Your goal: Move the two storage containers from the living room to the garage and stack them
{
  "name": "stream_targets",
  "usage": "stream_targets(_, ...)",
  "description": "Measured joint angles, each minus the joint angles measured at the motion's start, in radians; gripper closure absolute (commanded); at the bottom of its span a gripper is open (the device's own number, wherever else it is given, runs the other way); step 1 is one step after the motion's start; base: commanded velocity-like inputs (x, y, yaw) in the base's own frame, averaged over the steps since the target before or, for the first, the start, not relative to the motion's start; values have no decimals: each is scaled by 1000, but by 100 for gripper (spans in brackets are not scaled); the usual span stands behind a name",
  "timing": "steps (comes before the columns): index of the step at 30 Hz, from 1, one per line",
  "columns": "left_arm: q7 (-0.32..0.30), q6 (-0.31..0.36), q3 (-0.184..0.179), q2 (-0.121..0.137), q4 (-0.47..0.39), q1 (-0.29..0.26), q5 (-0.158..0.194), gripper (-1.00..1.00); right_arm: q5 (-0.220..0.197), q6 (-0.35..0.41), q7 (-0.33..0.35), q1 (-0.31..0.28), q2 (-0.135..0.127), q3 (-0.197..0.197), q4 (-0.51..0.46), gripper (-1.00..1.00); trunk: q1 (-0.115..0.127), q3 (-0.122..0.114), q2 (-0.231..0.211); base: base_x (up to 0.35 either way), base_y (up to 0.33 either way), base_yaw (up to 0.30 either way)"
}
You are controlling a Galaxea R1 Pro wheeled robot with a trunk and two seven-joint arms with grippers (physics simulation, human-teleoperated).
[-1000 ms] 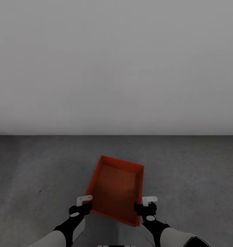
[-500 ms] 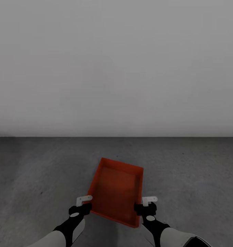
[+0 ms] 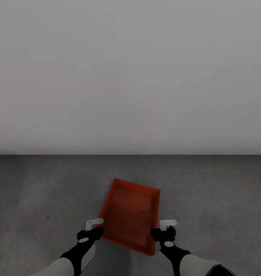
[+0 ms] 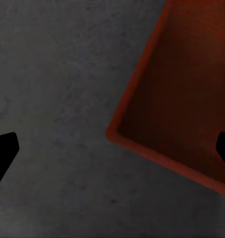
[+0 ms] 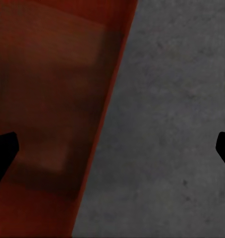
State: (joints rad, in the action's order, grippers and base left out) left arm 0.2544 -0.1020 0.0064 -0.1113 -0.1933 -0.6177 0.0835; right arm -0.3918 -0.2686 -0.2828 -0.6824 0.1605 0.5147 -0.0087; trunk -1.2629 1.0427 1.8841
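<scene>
Below me, one orange-red bin (image 3: 131, 220) lies on the grey concrete floor (image 3: 222, 199) of the garage, its open side up and its long walls running away from me, turned a little askew. It sits just ahead of my two arms and between them, well short of the pale grey wall (image 3: 130, 76) that closes the far side of the room.

My left hand (image 3: 93, 229) hangs over the bin's near left corner, fingers spread wide: in the left wrist view the two dark fingertips (image 4: 3, 151) stand at opposite edges, one over bare concrete, the other over the bin's inside, with the corner (image 4: 112, 133) between them and nothing pinched.

My right hand (image 3: 165, 229) hangs over the bin's right wall near its near end, also spread: in the right wrist view one fingertip (image 5: 3, 148) lies over the bin's shadowed floor, the other over concrete, the thin wall (image 5: 105, 124) running between them. I cannot tell whether either hand touches the rim.
</scene>
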Motion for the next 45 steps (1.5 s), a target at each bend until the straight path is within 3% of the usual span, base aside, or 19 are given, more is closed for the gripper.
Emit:
stream_targets(16,0,-2,-1,2,3,0,0,-100,-2,0,0,-1,-1,0,0,-100,61,-50,-112,0,0,0)
stream_targets(26,1,1,1,4,0,0,-1,-100,-30,0,0,0,0,0,0,-100,100,-81,-182,0,0,0)
stream_targets(45,2,-8,0,13,62,0,1,-100,-31,-11,0,0,0,0,2,-100,173,-141,-315,0,0,0)
